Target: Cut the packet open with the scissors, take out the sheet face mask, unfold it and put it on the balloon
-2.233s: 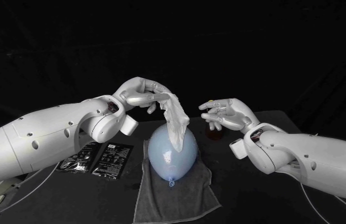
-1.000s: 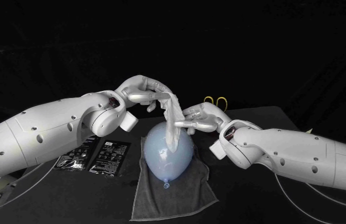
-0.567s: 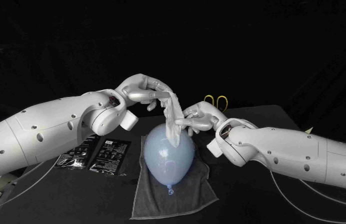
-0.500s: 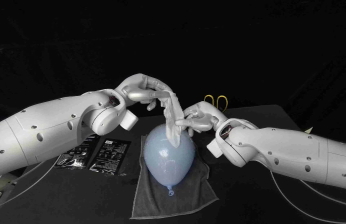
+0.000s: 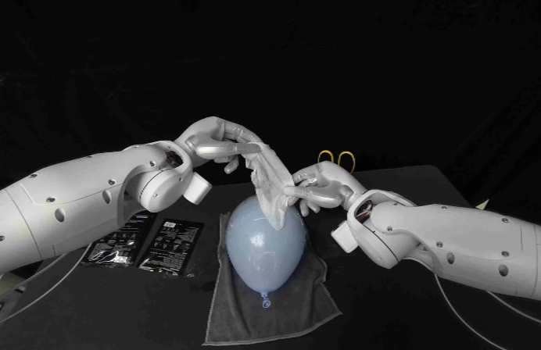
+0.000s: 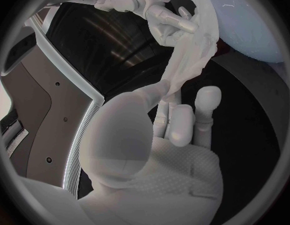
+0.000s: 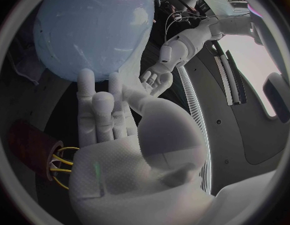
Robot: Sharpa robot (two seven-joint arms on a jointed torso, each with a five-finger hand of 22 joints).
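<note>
Mask (image 5: 267,180) now seemingly touched by right hand (image 5: 321,187) too.

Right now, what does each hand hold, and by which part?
Left hand: sheet face mask, by its top end. Right hand touches it lower down; grip unclear.

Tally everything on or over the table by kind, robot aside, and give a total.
balloon: 1
sheet mask: 1
black packets: 2
scissors: 1
grey towel: 1
dark red holder: 1
Total: 7
</note>
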